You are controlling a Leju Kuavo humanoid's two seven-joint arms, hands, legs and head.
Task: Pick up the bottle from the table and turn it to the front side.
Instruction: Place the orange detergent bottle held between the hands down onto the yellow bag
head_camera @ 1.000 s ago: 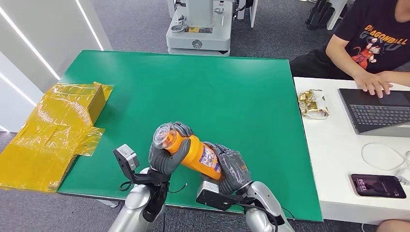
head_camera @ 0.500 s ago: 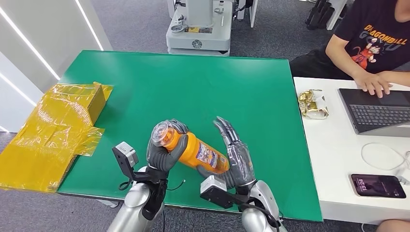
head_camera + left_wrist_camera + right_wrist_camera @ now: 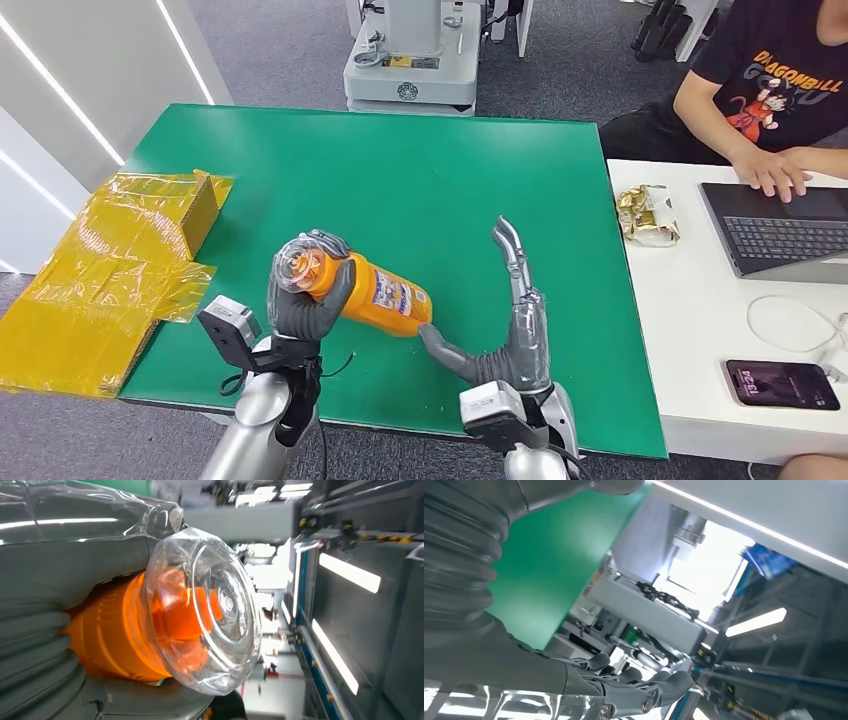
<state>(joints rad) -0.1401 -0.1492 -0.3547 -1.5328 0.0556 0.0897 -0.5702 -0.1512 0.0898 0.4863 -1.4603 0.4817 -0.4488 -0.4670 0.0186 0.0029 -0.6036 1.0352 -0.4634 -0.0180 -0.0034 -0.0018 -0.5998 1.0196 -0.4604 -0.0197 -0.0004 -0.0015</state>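
Observation:
An orange bottle (image 3: 375, 295) with a clear cap (image 3: 300, 265) and a printed label is held above the green table (image 3: 420, 180), tilted with its cap up and to the left. My left hand (image 3: 305, 295) grips it around the cap end. In the left wrist view the clear cap (image 3: 205, 612) and orange neck sit right against the hand (image 3: 60, 630). My right hand (image 3: 510, 325) stands to the right of the bottle, fingers stretched upward, holding nothing; its thumb points toward the bottle's base. The right wrist view shows those fingers (image 3: 624, 690) extended.
A yellow taped cardboard box (image 3: 120, 265) lies at the table's left edge. A white desk (image 3: 690, 320) on the right holds a snack packet (image 3: 648, 215), laptop (image 3: 780, 230) and phone (image 3: 783, 385); a person (image 3: 770, 90) sits there typing. A grey machine base (image 3: 410, 60) stands beyond the table.
My right hand let go of the bottle, opened and rose. My left hand carried the bottle leftward and a little up.

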